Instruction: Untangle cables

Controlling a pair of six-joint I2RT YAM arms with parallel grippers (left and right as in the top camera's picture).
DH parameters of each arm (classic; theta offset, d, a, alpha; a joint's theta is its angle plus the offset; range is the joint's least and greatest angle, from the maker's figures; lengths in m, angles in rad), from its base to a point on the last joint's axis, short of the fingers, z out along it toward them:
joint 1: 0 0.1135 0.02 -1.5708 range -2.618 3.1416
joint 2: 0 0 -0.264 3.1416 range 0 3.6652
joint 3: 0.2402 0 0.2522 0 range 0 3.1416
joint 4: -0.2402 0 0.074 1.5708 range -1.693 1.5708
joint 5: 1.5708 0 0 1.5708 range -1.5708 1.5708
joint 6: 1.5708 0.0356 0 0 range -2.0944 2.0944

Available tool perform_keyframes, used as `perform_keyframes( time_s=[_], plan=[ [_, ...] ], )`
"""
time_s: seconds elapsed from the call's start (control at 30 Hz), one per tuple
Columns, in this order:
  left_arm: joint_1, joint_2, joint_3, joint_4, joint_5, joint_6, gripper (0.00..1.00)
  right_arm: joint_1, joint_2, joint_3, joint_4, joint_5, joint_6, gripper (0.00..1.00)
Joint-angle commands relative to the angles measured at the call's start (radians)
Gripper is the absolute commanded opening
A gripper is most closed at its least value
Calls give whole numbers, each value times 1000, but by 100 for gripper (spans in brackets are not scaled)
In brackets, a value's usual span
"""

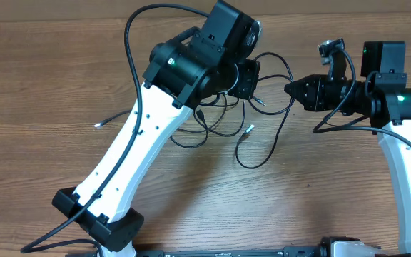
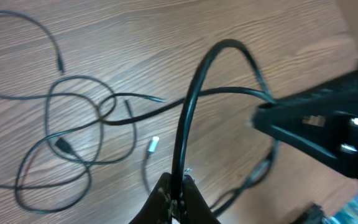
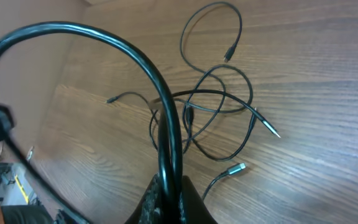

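The thin black cables [image 1: 216, 118] lie in a loose tangle on the wooden table, under and in front of my left arm. My left gripper [image 1: 252, 80] is above the tangle's far right side. In the left wrist view its jaws [image 2: 178, 193] are shut on a black cable [image 2: 188, 106] that arcs upward. My right gripper [image 1: 291, 88] points left, close to the left gripper. Its jaws [image 3: 169, 193] are shut on a black cable [image 3: 160, 87] that arches up and left. The tangle [image 3: 210, 106] lies on the table below, and it also shows in the left wrist view [image 2: 82, 118].
A silver-tipped plug [image 1: 249, 129] lies at the tangle's near right, and it also shows in the wrist views [image 2: 153, 144] [image 3: 238, 168]. One cable end [image 1: 98, 125] reaches out to the left. My right gripper's tip [image 2: 260, 118] shows in the left wrist view.
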Motion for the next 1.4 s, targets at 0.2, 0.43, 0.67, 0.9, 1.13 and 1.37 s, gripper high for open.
perform_keyframes(
  time_s=[0.2, 0.43, 0.67, 0.9, 1.13, 1.37],
  plan=[
    [6, 142, -105, 45, -98, -16, 4, 4, -3, 24, -19, -61, -5, 4],
    [6, 192, -103, 112, -91, -21, 6, 4, -3, 24, -20, -156, -8, 4],
    [6, 190, -37, 127, -32, -6, 21, 4, -3, 24, -29, -156, -8, 4],
    [8, 190, 16, 134, 115, 16, 31, 5, -3, 24, -50, -157, -8, 4],
    [8, 190, 16, 148, 48, 27, 34, 5, -3, 24, -81, -242, -8, 4],
    [8, 190, 16, 148, -175, 50, 38, 5, -3, 24, -100, -280, -8, 4]
  ],
)
